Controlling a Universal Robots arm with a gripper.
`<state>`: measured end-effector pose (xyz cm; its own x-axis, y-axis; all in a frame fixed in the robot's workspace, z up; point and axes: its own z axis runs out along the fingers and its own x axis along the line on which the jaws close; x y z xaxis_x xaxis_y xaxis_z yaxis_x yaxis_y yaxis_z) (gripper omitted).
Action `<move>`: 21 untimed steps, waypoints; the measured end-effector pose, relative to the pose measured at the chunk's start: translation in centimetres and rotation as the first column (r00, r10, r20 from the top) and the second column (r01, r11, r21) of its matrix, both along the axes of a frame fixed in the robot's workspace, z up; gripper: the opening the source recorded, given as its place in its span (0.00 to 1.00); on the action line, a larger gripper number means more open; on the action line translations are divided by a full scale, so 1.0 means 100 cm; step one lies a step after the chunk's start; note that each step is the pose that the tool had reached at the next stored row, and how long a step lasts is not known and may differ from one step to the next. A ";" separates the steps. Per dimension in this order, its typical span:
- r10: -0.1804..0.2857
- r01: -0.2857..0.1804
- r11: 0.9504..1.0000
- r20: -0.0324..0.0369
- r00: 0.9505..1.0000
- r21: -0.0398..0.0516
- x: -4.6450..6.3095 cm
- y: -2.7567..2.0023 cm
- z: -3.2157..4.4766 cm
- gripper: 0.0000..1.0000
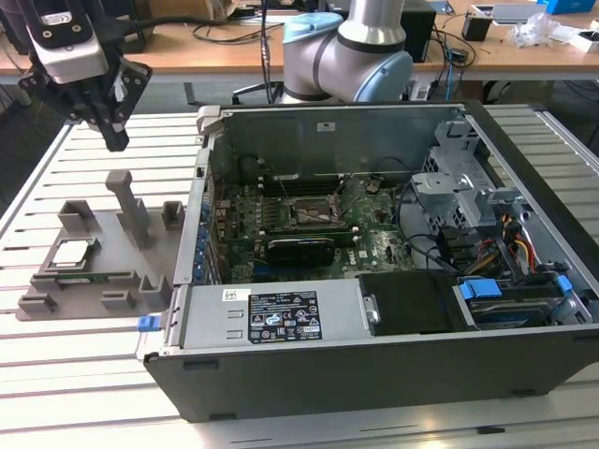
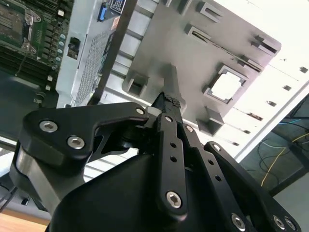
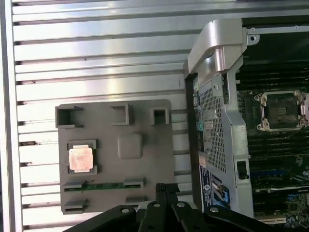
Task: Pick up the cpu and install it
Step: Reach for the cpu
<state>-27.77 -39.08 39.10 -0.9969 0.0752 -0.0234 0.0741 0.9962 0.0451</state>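
The cpu (image 1: 73,253) is a small silver square lying flat in a recess of the grey holder block (image 1: 112,271), on the exterior view's left. It shows in both wrist views too, cpu (image 3: 80,158) and cpu (image 2: 227,86). My gripper (image 1: 114,138) hangs in the air above and behind the holder, well clear of the chip. Its black fingers (image 2: 170,102) are pressed together with nothing between them, and the gripper (image 3: 166,187) is seen shut from above. The dark metal-framed socket (image 1: 314,213) sits uncovered on the green motherboard inside the case.
The open computer case (image 1: 281,318) lies to the exterior view's right of the holder, its metal wall (image 3: 217,111) standing between chip and socket (image 3: 282,111). An upright grey post (image 1: 131,210) rises from the holder. A green memory stick (image 3: 104,185) lies in the holder. Everything rests on a slatted metal table (image 1: 84,374).
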 end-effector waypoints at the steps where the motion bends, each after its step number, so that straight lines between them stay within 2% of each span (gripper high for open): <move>1: 0.000 0.000 1.000 0.000 1.000 0.000 -0.005 0.0000 -0.0001 0.11; 7: 0.000 0.000 1.000 0.000 1.000 0.000 -0.029 0.0000 -0.0004 0.11; 21: 0.000 0.000 1.000 0.000 1.000 0.000 -0.065 0.0000 -0.0009 0.11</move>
<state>-34.25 -39.08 39.01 -0.9969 0.0753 -0.0233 0.0742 0.9962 0.0450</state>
